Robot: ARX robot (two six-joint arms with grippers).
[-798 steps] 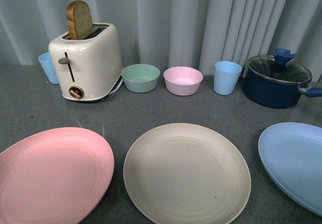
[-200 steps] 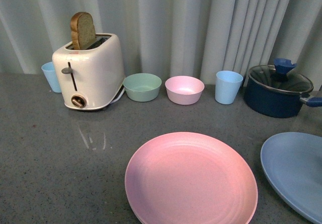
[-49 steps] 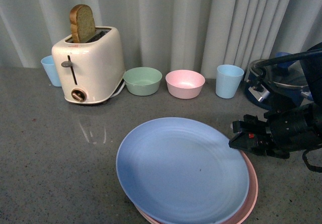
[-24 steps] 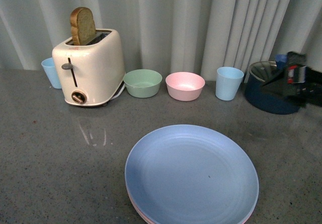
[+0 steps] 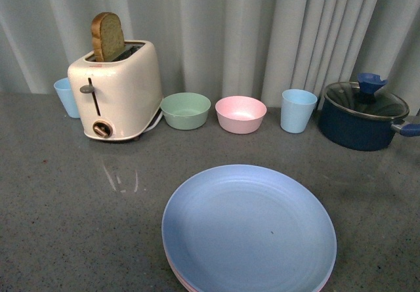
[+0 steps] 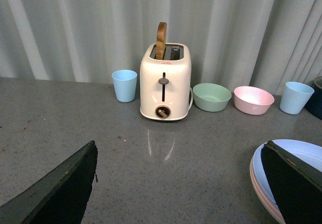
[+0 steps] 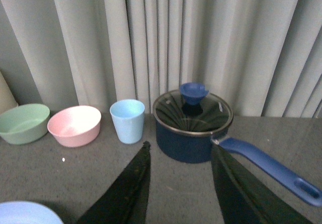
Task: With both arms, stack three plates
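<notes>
Plate stack: light blue plate (image 5: 249, 229) on top, at the near edge of the grey counter (image 5: 59, 200), centre; pink plate (image 5: 176, 273) visible only as a rim beneath; beige plate not visible.
Left gripper (image 6: 176, 183): fingers spread wide, empty.
Right gripper (image 7: 178, 189): fingers parted, empty.
Back edge: toaster (image 5: 119, 88), green bowl (image 5: 186, 110), pink bowl (image 5: 241, 113), blue cup (image 5: 298, 110), saucepan (image 5: 364, 116).

soft even light, edges perhaps blurred
</notes>
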